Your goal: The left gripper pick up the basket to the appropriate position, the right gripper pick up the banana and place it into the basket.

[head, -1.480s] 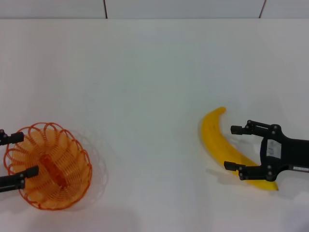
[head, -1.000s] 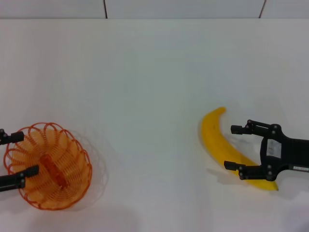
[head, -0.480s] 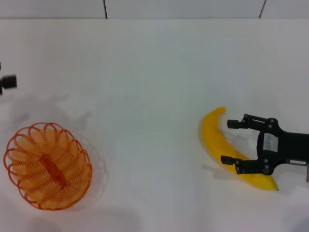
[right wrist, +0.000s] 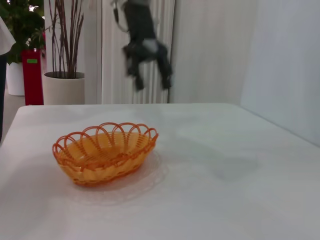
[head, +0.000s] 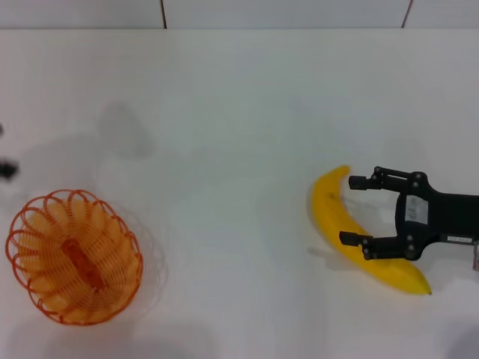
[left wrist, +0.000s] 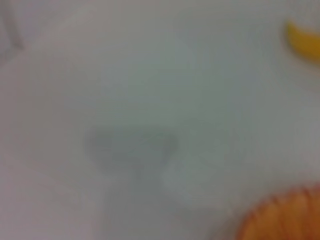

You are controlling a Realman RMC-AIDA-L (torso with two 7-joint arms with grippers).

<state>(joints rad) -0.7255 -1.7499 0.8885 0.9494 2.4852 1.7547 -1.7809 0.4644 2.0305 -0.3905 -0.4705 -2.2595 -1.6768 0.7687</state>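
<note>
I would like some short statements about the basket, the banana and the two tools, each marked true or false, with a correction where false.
1. The basket is empty. True.
2. The banana is lifted off the table. False: it lies on the table.
3. The right tool is open, with one finger on each side of the banana's lower half. True.
4. The left tool grips the basket rim. False: it is raised in the air, apart from the basket, as the right wrist view shows.
5. The basket stands upright on the table. True.
6. The banana touches the basket. False: they lie far apart, the basket on the robot's left, the banana on its right.
</note>
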